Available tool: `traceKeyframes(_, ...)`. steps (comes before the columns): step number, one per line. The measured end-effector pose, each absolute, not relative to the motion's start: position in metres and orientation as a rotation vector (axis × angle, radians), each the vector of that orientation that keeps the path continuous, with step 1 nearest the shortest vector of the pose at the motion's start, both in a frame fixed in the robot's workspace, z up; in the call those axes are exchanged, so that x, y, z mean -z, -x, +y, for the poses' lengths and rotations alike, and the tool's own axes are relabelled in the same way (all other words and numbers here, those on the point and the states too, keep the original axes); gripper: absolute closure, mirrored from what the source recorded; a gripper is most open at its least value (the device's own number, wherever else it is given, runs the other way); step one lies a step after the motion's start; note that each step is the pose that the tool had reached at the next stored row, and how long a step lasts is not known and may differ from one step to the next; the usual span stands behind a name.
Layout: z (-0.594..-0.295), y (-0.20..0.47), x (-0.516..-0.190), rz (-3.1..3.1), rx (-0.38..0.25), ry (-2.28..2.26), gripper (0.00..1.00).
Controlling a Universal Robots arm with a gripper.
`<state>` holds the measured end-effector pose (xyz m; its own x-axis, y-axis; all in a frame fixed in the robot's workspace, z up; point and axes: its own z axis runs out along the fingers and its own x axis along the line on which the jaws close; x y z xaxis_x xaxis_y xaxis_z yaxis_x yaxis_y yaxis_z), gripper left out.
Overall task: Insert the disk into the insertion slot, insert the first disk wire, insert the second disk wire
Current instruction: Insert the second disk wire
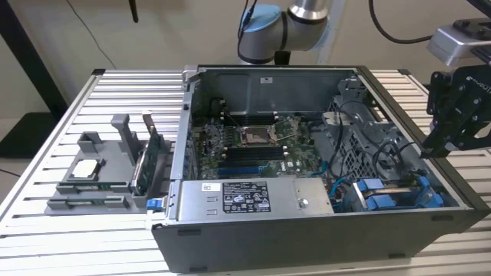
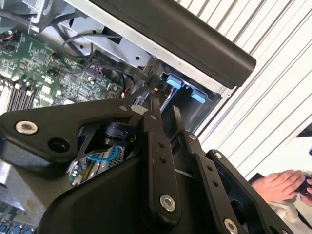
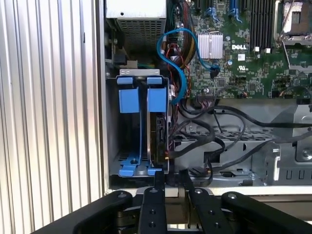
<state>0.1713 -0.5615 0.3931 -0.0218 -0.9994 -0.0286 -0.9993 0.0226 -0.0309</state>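
Note:
The disk (image 3: 157,134) stands on edge inside the insertion slot (image 3: 140,73), a grey metal bay with blue rails at the case's near corner on the exterior view's right (image 1: 395,195). The disk's blue carrier tab (image 3: 156,100) faces up. Black wires (image 3: 214,146) lie beside the bay, one end close to the disk's edge; I cannot tell whether it is plugged in. A blue wire (image 3: 175,63) loops from the motherboard towards the bay. My gripper (image 3: 171,179) (image 2: 165,111) (image 1: 427,152) hovers above the case's side wall by the bay, its fingers (image 3: 159,181) a narrow gap apart, holding nothing.
The open computer case (image 1: 322,247) rests on a slatted table (image 1: 69,247). A grey labelled power-supply box (image 1: 245,198) sits beside the bay, the motherboard (image 1: 253,144) behind it. A grey parts holder (image 1: 100,172) stands at the exterior view's left. A person's hand (image 2: 282,185) is off the table.

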Motion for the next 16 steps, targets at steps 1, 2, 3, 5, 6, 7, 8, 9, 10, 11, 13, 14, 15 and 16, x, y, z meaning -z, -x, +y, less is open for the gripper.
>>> traceKeyframes(1, -0.562, -0.172, -0.393, 2.216, 0.003, 2.167, 0.73)
traceKeyframes(2, -0.561, -0.172, -0.393, 2.216, 0.004, 2.167, 0.73)
traceKeyframes(3, -0.561, -0.172, -0.393, 2.216, 0.004, 2.167, 0.73)
traceKeyframes(5, -0.561, -0.172, -0.393, 2.216, 0.003, 2.167, 0.73)
traceKeyframes(6, -0.562, -0.172, -0.392, 2.216, 0.003, 2.167, 0.73)
traceKeyframes(7, -0.561, -0.172, -0.392, 2.216, 0.003, 2.167, 0.73)
traceKeyframes(8, -0.561, -0.172, -0.392, 2.216, 0.003, 2.167, 0.73)
traceKeyframes(9, -0.561, -0.173, -0.392, 2.216, 0.003, 2.167, 0.73)
traceKeyframes(10, -0.561, -0.173, -0.392, 2.218, -0.001, 2.169, 0.73)
traceKeyframes(11, -0.562, -0.174, -0.392, 2.22, -0.006, 2.171, 0.73)
traceKeyframes(13, -0.561, -0.178, -0.39, 2.225, -0.017, 2.176, 0.73)
traceKeyframes(14, -0.561, -0.18, -0.389, 2.228, -0.022, 2.179, 0.73)
traceKeyframes(15, -0.561, -0.182, -0.388, 2.229, -0.026, 2.18, 0.73)
traceKeyframes(16, -0.561, -0.183, -0.387, 2.231, -0.029, 2.182, 0.73)
